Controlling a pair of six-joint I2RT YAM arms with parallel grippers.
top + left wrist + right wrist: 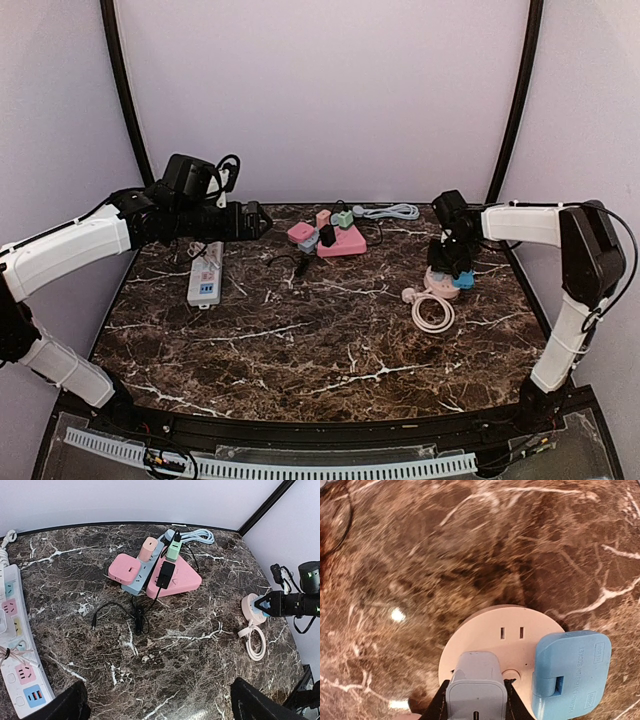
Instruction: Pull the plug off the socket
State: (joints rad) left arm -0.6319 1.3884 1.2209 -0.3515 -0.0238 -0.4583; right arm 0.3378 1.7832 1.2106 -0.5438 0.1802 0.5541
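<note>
- Grey-blue plug (475,680) stands upright in a round pale-pink socket (490,630) on the right side of the table (320,350), toward the far edge. A brighter blue adapter (572,670) is seated just beside it on the same socket.
- Right end effector (476,704) sits over the plug, its two black fingers (439,707) pressed against opposite side faces and pinching the body.
- Hard, smooth plastic suggests a stiff, light body that could slip. The flat sides look like the best hold, and a straight pull away from the socket face seems wise, since a tilt might bind the pins.
- Socket itself looks light and sits loose on the table, trailing a coiled cord (432,312), so it may lift with the plug unless something holds it down.
- Left end effector (256,220) hovers at the far left with fingers spread wide, near a white power strip (205,275) and well apart from the socket.
</note>
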